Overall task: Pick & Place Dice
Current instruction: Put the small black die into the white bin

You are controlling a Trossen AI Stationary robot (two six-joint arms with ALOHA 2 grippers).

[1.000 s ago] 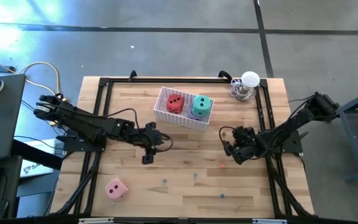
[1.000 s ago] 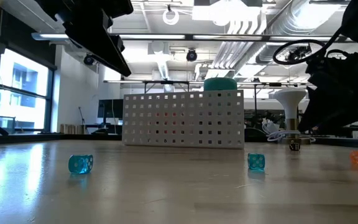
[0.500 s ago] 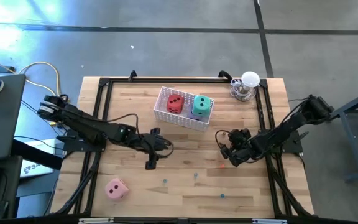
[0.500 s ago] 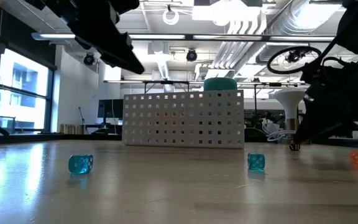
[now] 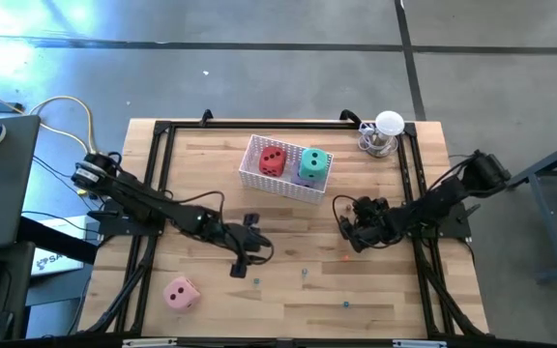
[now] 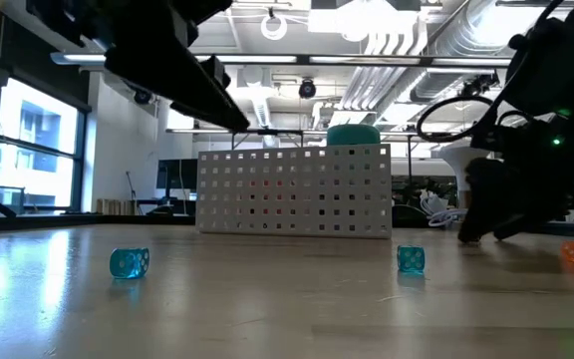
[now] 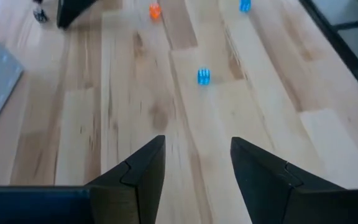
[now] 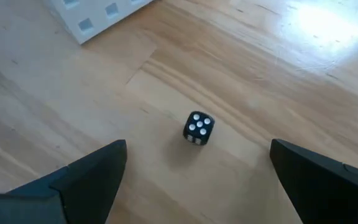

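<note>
Between your right jaws (image 8: 197, 180), spread wide, sits a small black die (image 8: 197, 128) on the worktop (image 5: 288, 222). Your left jaws (image 7: 194, 168) are released too, the pink die (image 5: 180, 293) well apart from them.

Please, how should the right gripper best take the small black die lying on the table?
Probably from straight above, closing on two opposite side faces. The small black die sits flat on the bare wooden table, five white pips up, nothing touching it. The right gripper is open, fingers either side of it.
</note>
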